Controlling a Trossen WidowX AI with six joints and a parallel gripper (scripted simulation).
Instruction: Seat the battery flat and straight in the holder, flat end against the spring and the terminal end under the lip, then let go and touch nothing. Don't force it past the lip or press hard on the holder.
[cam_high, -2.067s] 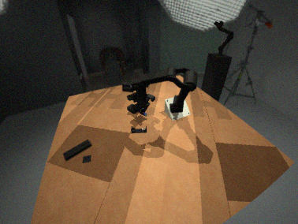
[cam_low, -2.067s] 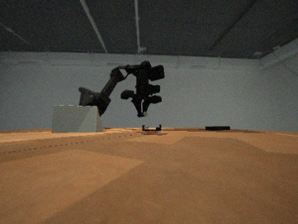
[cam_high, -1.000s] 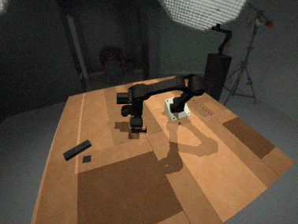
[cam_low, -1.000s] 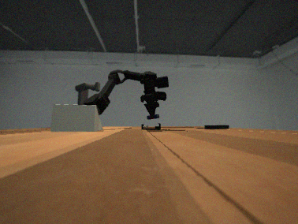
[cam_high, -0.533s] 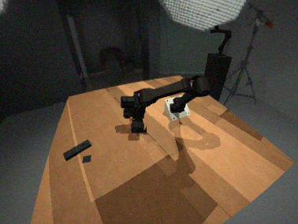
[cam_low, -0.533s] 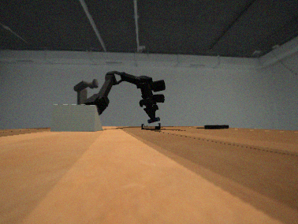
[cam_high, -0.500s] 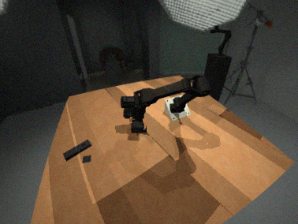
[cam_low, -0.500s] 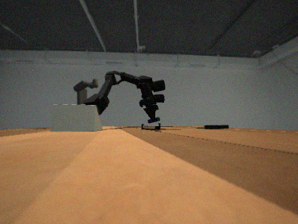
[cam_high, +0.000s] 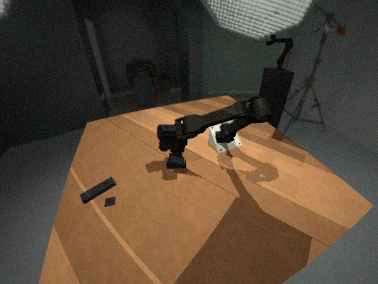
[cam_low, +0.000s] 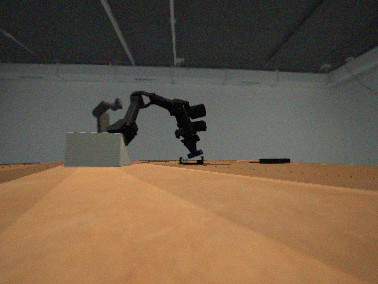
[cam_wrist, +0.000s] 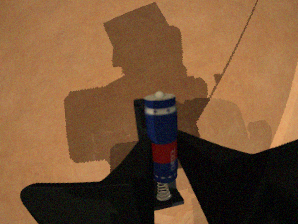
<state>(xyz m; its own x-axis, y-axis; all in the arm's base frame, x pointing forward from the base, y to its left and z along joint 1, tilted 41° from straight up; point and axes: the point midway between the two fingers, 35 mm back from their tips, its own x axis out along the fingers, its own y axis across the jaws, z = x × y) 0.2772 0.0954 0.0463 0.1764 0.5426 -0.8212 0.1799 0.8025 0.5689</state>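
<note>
The battery (cam_wrist: 164, 131) (cam_low: 196, 153) is blue with a red band. In the exterior view it is tilted, one end higher, just above the holder (cam_low: 191, 163) (cam_wrist: 139, 117). In the wrist view its terminal end is at the top and looks nearer the camera; its flat end is beside the coiled spring (cam_wrist: 163, 192). My gripper (cam_wrist: 161, 137) (cam_low: 194, 151) is shut on the battery, with a dark finger on each side. The battery covers most of the holder in the wrist view, so the lip cannot be made out, but the spring shows just below the battery's flat end.
A long dark bar (cam_high: 98, 190) (cam_low: 274, 161) and a small dark square (cam_high: 110, 201) lie on the wooden table (cam_high: 150, 230), away from the holder. The arm's pale base block (cam_high: 217, 144) (cam_low: 95, 150) stands behind. Shadows of the arm fall around the holder.
</note>
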